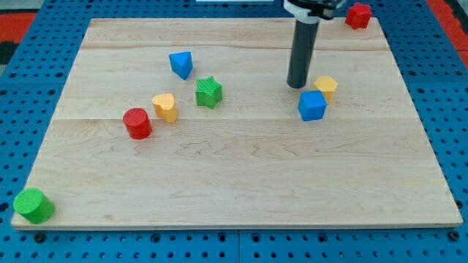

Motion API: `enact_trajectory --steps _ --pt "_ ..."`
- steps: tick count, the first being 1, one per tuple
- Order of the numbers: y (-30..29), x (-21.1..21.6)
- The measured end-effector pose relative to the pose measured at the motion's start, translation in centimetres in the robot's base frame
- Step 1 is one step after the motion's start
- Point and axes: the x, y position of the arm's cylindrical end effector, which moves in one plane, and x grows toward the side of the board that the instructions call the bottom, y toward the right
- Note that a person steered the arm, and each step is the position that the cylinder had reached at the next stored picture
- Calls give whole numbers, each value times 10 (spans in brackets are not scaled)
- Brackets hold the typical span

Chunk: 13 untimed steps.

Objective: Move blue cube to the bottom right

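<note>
The blue cube (311, 105) sits on the wooden board (241, 183) right of centre, in the upper half. My tip (296, 85) stands just above and to the left of the blue cube, very close to it. A yellow block (326, 87) lies right behind the cube on its upper right, touching or nearly touching it, and just right of my tip.
A blue triangular block (181, 63), a green star block (208, 92), a yellow heart-like block (165, 107) and a red cylinder (137, 123) lie left of centre. A green cylinder (33, 205) sits at the bottom left corner. A red block (358, 15) sits at the top right corner.
</note>
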Motion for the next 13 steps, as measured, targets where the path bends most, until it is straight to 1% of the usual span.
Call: enact_trajectory --steps 1,2,3,7,8,9,11,13 --pt "10 21" --pt "18 32" --pt "18 50" --pt "23 143" --pt "-14 143" --pt "-21 156" --pt "48 170" --pt "86 198"
